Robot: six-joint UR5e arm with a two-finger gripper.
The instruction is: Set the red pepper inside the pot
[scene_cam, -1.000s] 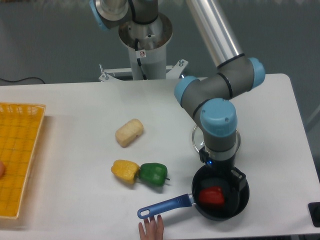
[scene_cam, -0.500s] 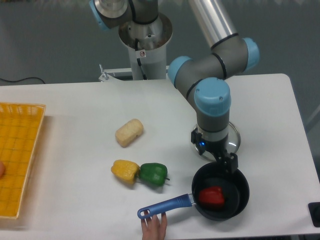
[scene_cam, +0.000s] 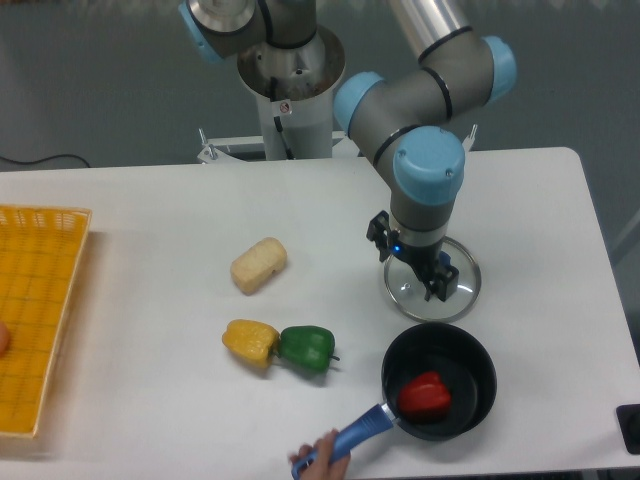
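The red pepper lies inside the black pot near the table's front right. The pot's blue handle points to the front left, and a human hand grips its end. My gripper hangs above the table behind the pot, over the glass lid. Its fingers are spread apart and hold nothing.
A glass lid lies just behind the pot, partly under the gripper. A green pepper and a yellow pepper touch each other left of the pot. A pale corn-like piece lies farther back. A yellow basket is at the left edge.
The gripper moved back from above the pot to over the lid, leaving the red pepper inside. The hand took hold of the handle and swung it toward the front.
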